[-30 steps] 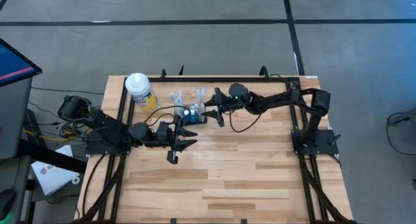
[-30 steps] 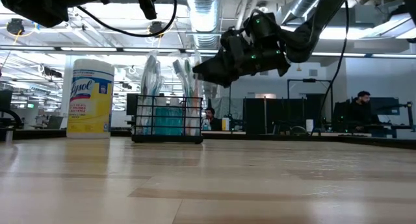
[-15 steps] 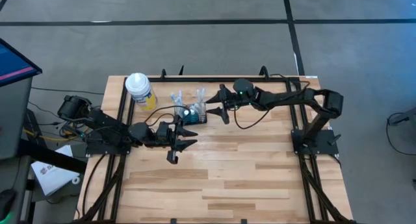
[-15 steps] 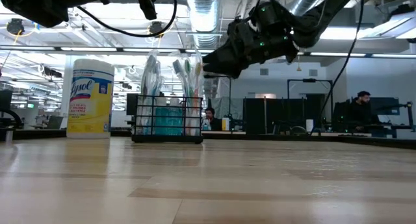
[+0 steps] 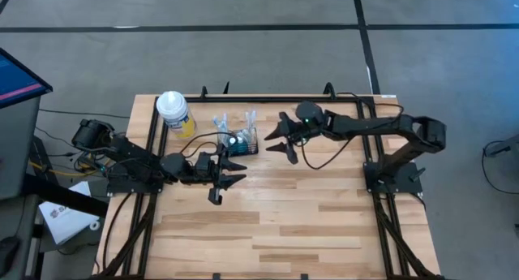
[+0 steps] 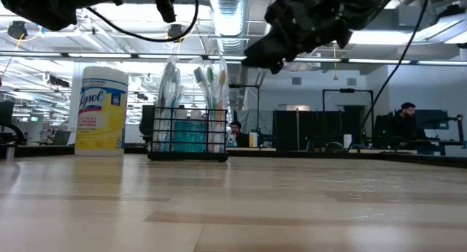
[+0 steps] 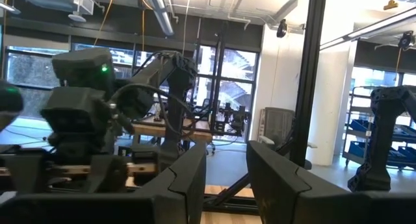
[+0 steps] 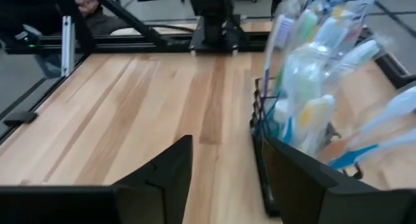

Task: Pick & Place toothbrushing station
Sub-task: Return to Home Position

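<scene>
The toothbrushing station (image 5: 239, 139) is a small black wire caddy, standing on its base at the table's far middle. Several toothbrushes (image 8: 305, 74) and a teal item stand upright in it; it also shows in the low view (image 6: 188, 135). My right gripper (image 5: 273, 136) hovers open to the caddy's right, above the level of its rim (image 6: 255, 58). In its wrist view the fingers (image 8: 224, 178) frame bare table beside the caddy's wire wall (image 8: 260, 152). My left gripper (image 5: 231, 179) hangs open in the air, nearer than the caddy, with nothing between its fingers (image 7: 227, 185).
A yellow wipes canister with a white lid (image 5: 173, 111) stands at the far left, beside the caddy (image 6: 101, 109). Black frame rails (image 5: 268, 98) run along the table's far edge and sides. Bare wood (image 5: 292, 223) fills the near half of the table.
My right gripper has risen and drawn back from the caddy toward the table's right edge, tipping further downward. The caddy has stayed where it was.
</scene>
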### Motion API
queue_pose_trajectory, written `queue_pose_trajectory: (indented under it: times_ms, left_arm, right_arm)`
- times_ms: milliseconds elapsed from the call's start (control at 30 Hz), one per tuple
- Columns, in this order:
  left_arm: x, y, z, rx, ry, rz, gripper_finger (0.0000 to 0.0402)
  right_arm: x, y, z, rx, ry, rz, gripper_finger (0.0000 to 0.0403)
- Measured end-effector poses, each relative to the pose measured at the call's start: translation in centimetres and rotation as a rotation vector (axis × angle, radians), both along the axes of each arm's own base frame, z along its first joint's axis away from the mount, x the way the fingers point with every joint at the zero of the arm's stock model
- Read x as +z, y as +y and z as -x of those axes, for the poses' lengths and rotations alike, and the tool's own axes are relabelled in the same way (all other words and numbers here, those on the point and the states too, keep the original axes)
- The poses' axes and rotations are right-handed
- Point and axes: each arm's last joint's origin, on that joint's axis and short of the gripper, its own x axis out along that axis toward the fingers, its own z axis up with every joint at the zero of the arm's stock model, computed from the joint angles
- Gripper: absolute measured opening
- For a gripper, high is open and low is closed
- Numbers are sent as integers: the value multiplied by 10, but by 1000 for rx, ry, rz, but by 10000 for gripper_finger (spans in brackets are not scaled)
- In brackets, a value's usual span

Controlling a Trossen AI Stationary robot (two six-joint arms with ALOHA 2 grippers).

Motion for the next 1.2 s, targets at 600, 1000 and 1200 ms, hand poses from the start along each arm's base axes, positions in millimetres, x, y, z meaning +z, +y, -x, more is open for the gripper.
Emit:
queue_pose_trajectory:
  times_ms: [600, 1000, 1200]
  left_arm:
    - [-2, 0, 0, -5, 21, -4, 106]
    - [-2, 0, 0, -5, 22, -4, 107]
    - [-2, 0, 0, -3, 22, -3, 107]
  right_arm:
    - [-26, 36, 83, 11, -79, -76, 109]
    - [-36, 60, 135, 65, -166, -85, 108]
    - [-47, 62, 153, -30, -211, -32, 106]
